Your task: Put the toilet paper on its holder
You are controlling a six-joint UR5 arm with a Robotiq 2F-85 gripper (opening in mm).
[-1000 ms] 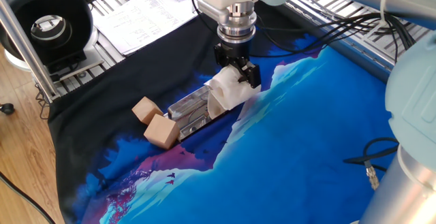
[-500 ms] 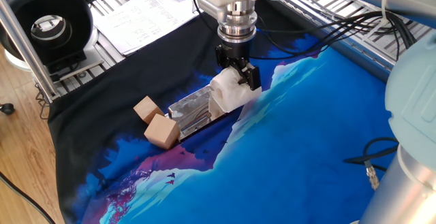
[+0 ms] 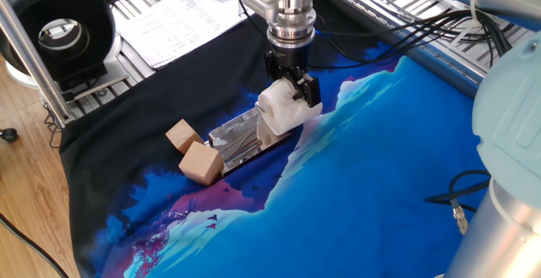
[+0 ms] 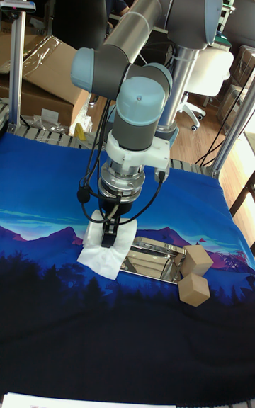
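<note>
My gripper (image 3: 292, 92) points down from the arm and is shut on the toilet paper (image 3: 279, 114), a soft white roll. The roll sits at the far right end of the holder (image 3: 238, 136), a shiny silver plate lying on the dark cloth. In the tall fixed view the gripper (image 4: 110, 229) has a black finger pressed over the toilet paper (image 4: 103, 252), just left of the holder (image 4: 152, 256). I cannot tell whether the roll rests on the cloth or hangs just above it. The holder's peg does not show clearly.
Two tan wooden cubes (image 3: 180, 133) (image 3: 200, 162) sit against the holder's near left end. A black round device (image 3: 59, 29) and loose papers (image 3: 177, 12) lie at the back left. The robot's base (image 3: 507, 219) and a cable (image 3: 456, 206) stand at the right.
The gripper, still holding the roll, has barely moved at the holder's far end. The cubes and plate have not moved.
</note>
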